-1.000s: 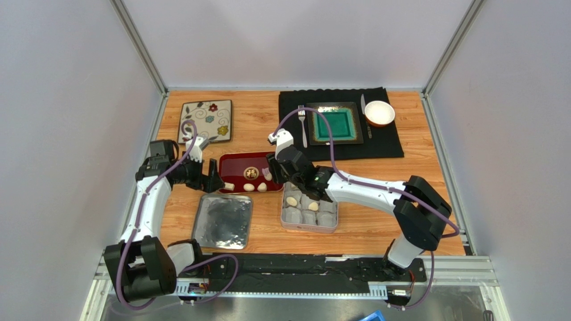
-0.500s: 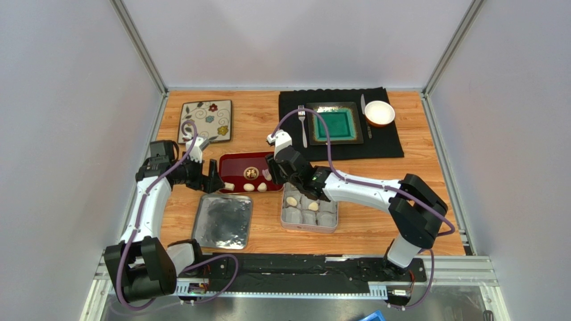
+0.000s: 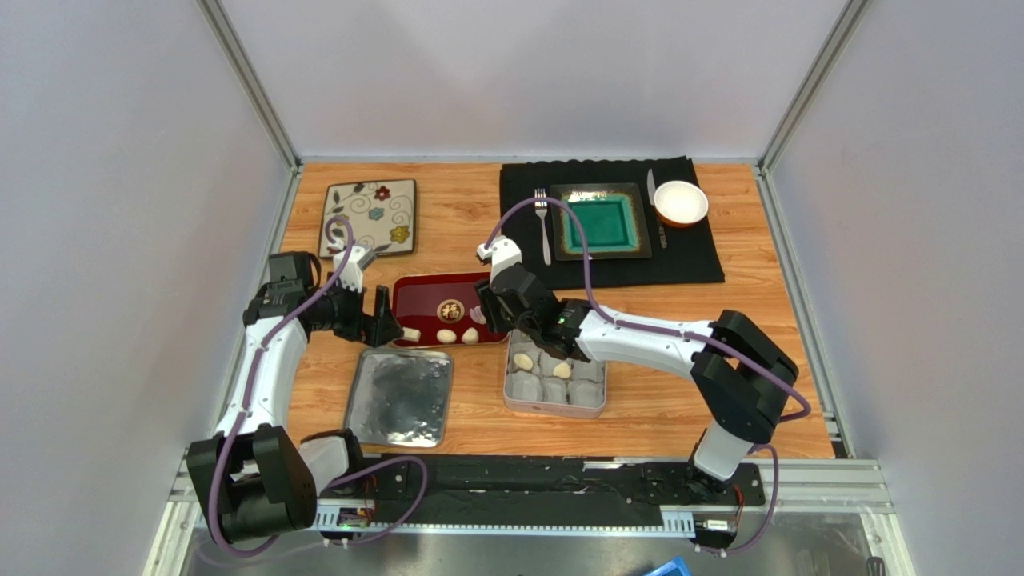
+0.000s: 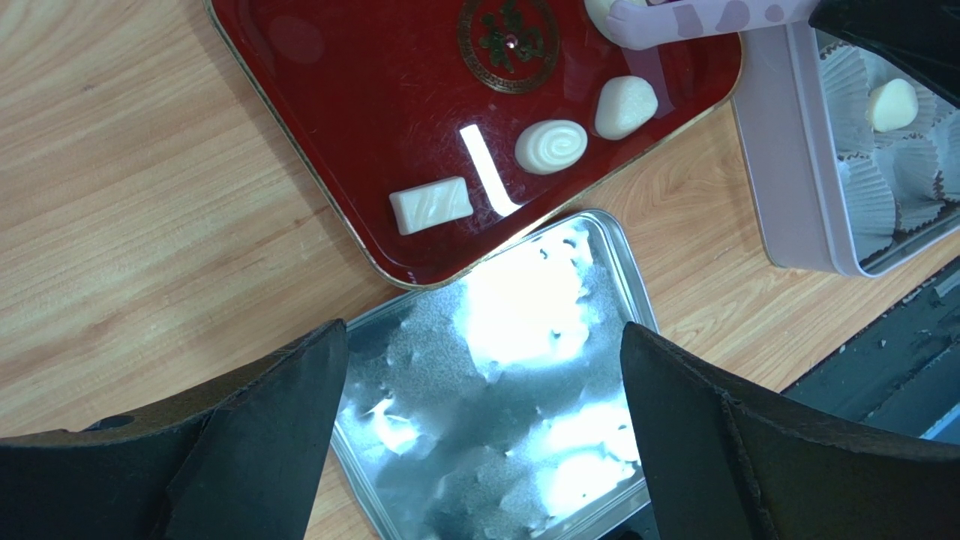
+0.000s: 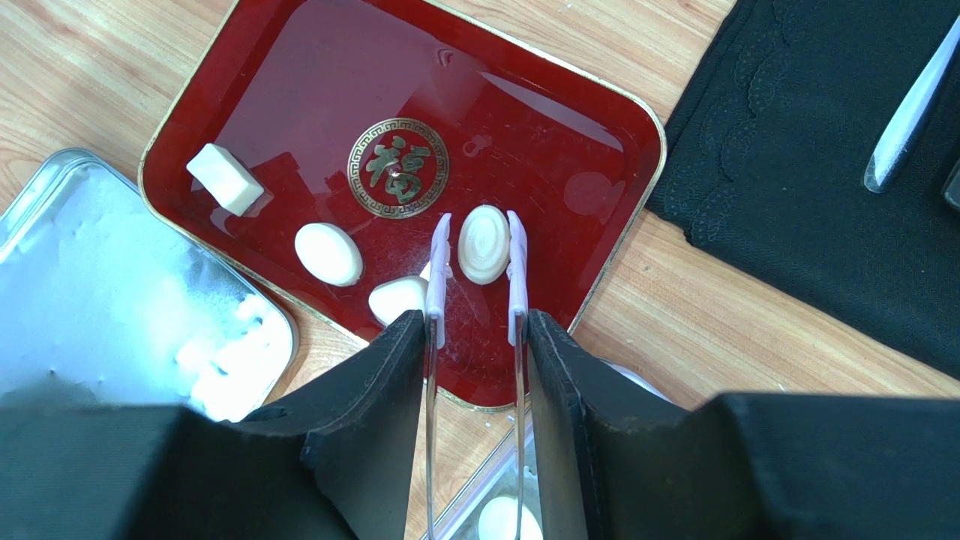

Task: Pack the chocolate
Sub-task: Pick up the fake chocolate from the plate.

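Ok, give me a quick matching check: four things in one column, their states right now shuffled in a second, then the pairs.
1. right gripper
2. left gripper
3. rectangular chocolate
4. tin

A. lies loose on the red tray
B. holds white paper cups
C. part open over the oval chocolate
D. open, empty

Pairs: 1-C, 2-D, 3-A, 4-B.
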Robot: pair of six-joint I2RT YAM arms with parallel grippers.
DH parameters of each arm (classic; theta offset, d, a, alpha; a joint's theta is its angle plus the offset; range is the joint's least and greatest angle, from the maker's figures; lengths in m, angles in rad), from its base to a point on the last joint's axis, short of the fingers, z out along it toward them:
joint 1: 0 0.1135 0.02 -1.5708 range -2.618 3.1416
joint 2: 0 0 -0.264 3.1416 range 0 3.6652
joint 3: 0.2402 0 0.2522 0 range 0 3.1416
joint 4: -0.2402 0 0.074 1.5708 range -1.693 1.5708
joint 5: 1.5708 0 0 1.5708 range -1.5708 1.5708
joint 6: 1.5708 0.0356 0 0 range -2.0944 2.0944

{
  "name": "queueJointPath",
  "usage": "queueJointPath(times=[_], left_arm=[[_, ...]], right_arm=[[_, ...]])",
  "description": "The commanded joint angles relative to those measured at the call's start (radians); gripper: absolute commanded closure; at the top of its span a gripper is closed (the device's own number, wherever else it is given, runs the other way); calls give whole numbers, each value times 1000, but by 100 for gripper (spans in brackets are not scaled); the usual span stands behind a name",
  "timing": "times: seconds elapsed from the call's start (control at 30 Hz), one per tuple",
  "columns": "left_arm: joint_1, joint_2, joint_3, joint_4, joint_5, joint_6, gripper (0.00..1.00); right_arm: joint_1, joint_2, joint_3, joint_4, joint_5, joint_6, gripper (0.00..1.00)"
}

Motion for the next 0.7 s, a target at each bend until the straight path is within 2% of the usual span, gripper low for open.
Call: queueJointPath(times=[0.0, 0.1, 0.27, 0.67], left_arm=[[5, -15, 14, 15, 23, -7, 2], [5, -15, 17, 14, 26, -9, 2], [7, -14, 16, 15, 23, -9, 3], [5, -14, 5, 15, 13, -7, 3]], right_arm=[[-3, 10, 31, 46, -1, 12, 60], [-3, 14, 32, 43, -1, 12, 61], [-1, 8, 37, 35, 7, 8, 71], [-3, -93, 37, 23, 56, -27, 77]])
